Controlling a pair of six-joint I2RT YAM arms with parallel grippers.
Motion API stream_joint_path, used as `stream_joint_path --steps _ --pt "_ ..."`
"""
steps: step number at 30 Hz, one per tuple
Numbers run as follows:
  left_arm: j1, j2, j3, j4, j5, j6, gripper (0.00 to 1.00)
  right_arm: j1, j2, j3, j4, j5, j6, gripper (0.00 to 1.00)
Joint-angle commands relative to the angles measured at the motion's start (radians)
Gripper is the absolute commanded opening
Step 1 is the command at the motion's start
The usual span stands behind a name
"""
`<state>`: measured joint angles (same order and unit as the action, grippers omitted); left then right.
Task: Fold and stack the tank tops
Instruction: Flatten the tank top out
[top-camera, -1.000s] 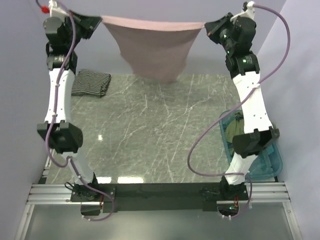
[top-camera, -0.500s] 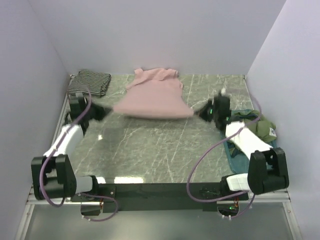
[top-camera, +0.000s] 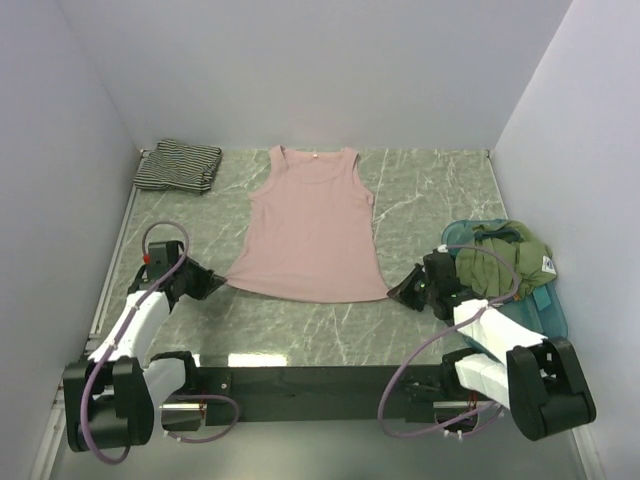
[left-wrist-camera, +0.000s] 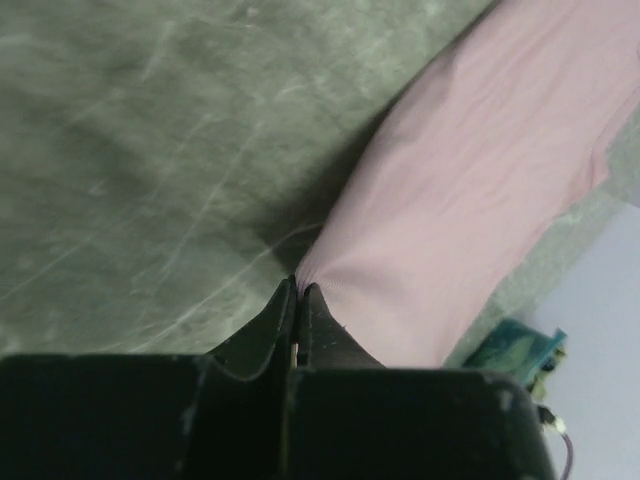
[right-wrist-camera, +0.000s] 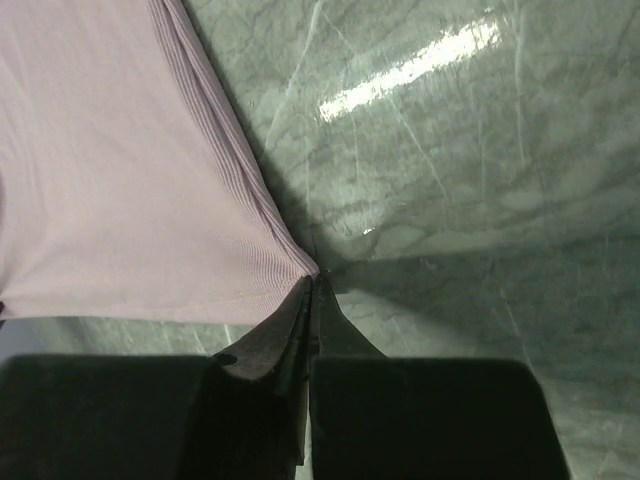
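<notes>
The mauve-pink tank top lies spread flat on the marble table, neck toward the back wall. My left gripper is shut on its near left hem corner, the fabric pinched between the fingertips. My right gripper is shut on the near right hem corner, where the ribbed pink cloth ends at the gripper. The striped black-and-white tank top sits folded at the back left corner.
A teal tray stands at the right edge of the table with an olive-green garment heaped in it, just beside my right arm. Side walls close in on both sides.
Both arms swung down from high at the back to low at the front, carrying the pink top. It went from hanging stretched in the air to lying flat on the table.
</notes>
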<state>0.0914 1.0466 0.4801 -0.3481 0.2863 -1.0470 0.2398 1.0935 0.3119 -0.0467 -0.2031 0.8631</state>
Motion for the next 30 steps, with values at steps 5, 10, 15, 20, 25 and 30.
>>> stream_joint_path --steps 5,10,15,20,25,30 --pt "0.007 -0.01 0.066 -0.183 -0.228 0.048 0.01 0.085 -0.101 -0.02 -0.065 0.05 0.014 0.0" --pt "0.03 0.128 0.126 -0.146 -0.278 0.064 0.01 0.311 -0.161 -0.007 -0.108 0.154 0.122 0.0" --pt "0.12 0.285 0.202 -0.126 -0.337 0.082 0.01 0.553 -0.066 0.021 -0.042 0.192 0.247 0.0" --pt "0.289 0.357 0.297 -0.127 -0.342 0.1 0.01 0.757 0.144 0.162 0.041 0.202 0.295 0.0" --pt "0.361 0.418 0.437 -0.126 -0.305 0.097 0.01 0.855 0.357 0.419 0.04 0.177 0.203 0.0" --pt "0.363 0.484 0.489 -0.115 -0.296 0.073 0.01 0.865 0.572 0.577 0.117 0.041 0.182 0.0"
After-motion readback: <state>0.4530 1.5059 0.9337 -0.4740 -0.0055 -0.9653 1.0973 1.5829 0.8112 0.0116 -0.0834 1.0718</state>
